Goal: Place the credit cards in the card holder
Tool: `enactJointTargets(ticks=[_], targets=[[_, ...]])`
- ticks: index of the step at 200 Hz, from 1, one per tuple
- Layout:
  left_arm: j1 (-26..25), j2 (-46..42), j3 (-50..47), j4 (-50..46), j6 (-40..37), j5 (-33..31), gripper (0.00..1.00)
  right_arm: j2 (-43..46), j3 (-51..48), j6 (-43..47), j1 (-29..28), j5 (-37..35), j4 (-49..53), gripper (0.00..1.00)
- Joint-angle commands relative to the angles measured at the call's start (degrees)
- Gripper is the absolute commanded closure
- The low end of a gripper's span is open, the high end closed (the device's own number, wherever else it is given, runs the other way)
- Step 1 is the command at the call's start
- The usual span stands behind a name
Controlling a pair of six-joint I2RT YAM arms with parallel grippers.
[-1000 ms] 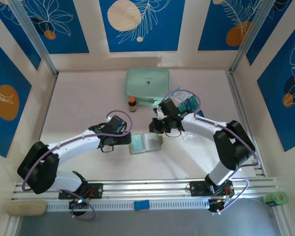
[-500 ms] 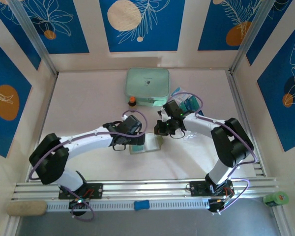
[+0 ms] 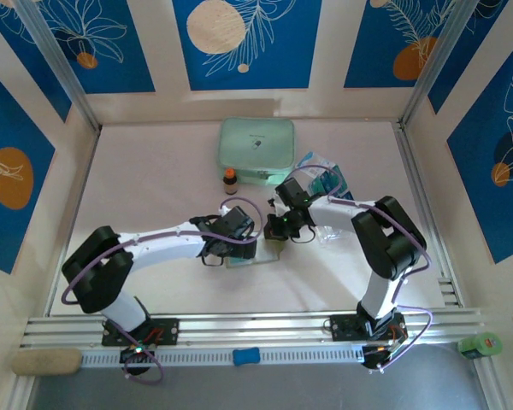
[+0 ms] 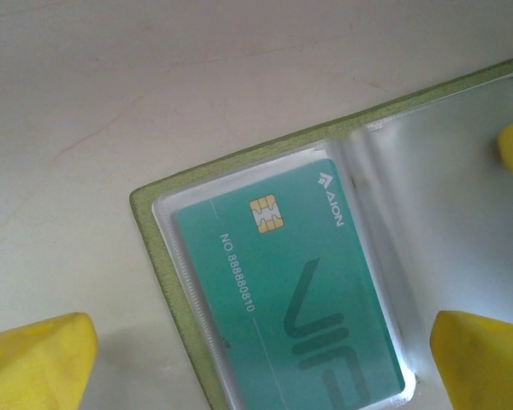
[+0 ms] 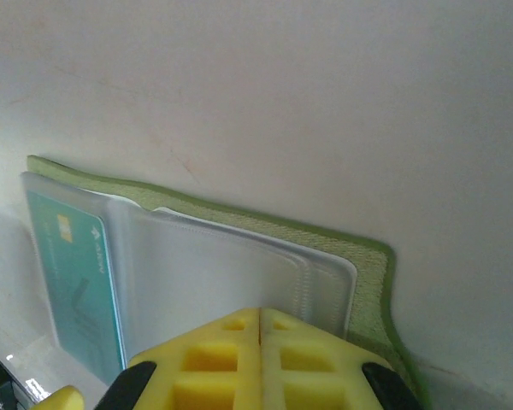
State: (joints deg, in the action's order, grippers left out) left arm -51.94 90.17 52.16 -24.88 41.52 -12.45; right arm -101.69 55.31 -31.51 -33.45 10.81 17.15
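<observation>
The olive-green card holder lies open on the table, clear pockets up. One teal credit card with a gold chip sits inside its left pocket; the same card shows at the left of the right wrist view. My left gripper hovers open just above that card, its yellow fingertips on either side of the pocket. In the top view the left gripper covers the holder's left half. My right gripper is shut, its tips resting on the empty right pocket near the holder's edge.
A mint-green zip case lies at the back, with a small brown bottle in front of it. A clear plastic packet with blue print sits behind the right arm. Frame walls close in the table on the left, right and back.
My left arm has swung right and now sits over the holder's left half. The right gripper has come down and slightly nearer, staying shut at the holder's right side.
</observation>
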Motion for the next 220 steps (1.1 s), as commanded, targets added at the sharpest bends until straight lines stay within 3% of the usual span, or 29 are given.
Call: enactJointTargets(ticks=[1, 220], targets=[[-0.7, 0.8, 1.5, 0.8, 0.0, -0.7, 0.0, -1.6, 1.3, 0.0, -0.9, 1.9, 0.2, 1.0], [-2.3, 2.8, 0.2, 5.9, -0.2, -0.5, 0.0, -1.9, 0.0, -3.0, -2.0, 3.3, -2.1, 1.0]])
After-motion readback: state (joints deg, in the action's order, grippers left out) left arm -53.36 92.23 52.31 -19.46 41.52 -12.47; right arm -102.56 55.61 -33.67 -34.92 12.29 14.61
